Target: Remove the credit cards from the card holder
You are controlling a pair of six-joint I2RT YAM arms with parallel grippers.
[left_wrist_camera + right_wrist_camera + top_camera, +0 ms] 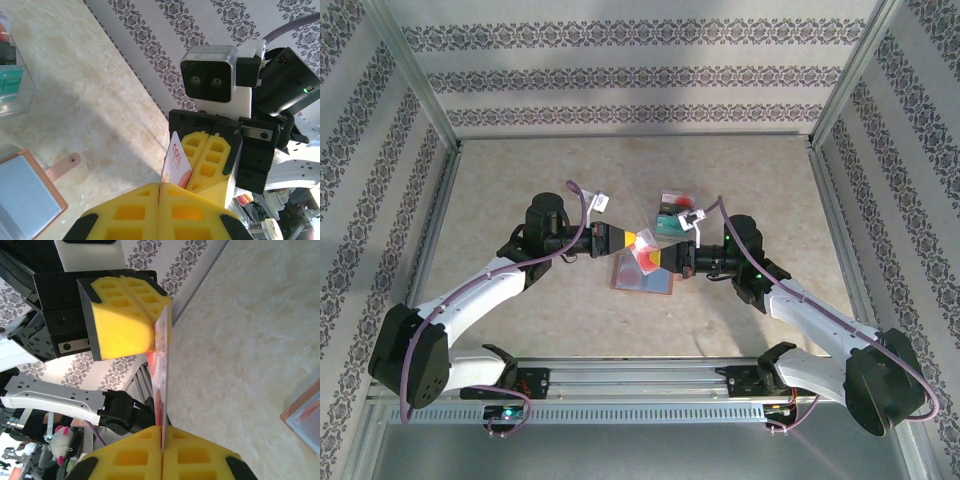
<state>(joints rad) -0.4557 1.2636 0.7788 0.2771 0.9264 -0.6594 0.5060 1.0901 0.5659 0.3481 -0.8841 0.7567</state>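
- Both the left gripper (pixel 640 240) and the right gripper (pixel 667 258) have their jaws pinched tight on 1 pale pink-red credit card (pixel 648 261), mid-air at the top view's centre, above the open card holder (pixel 640 281) on the worktop (pixel 520 180).
- The card looks light, thin, stiff and slick, so it is best gripped flat across its faces, near an end.

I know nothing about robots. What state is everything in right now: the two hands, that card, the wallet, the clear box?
left hand: shut, pinching one end of the card
right hand: shut, pinching the card's other end
card: held in the air between both hands
card holder: open, lying flat on the table, tab unfastened
clear box: standing on the table, coloured cards inside
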